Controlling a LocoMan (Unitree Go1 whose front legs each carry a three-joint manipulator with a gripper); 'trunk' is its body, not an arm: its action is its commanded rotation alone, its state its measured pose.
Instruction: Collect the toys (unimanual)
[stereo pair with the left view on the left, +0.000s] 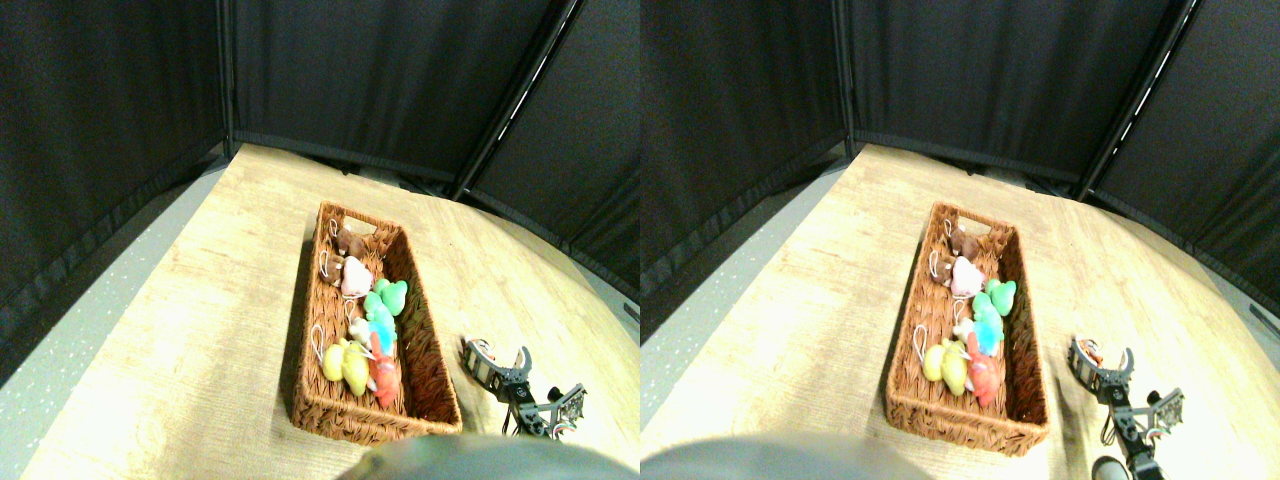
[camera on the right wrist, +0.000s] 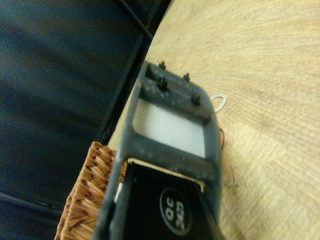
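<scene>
Basket (stereo pair with the left view on the left: 425, 385) of toys (stereo pair with the left view on the left: 380, 315) just left of right fingers (stereo pair with the left view on the left: 483, 357), low over wooden table (stereo pair with the left view on the left: 200, 330); finger state unclear.

no readable text, labels, brands, numbers or signs anywhere except on the gripper

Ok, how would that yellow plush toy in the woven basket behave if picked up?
The yellow plush toy looks soft and rounded, so it would probably squash under a grip. Tiny beside the brown wicker basket, it is likely light. Its white loop cord lies loose and may flop or snag.
</scene>
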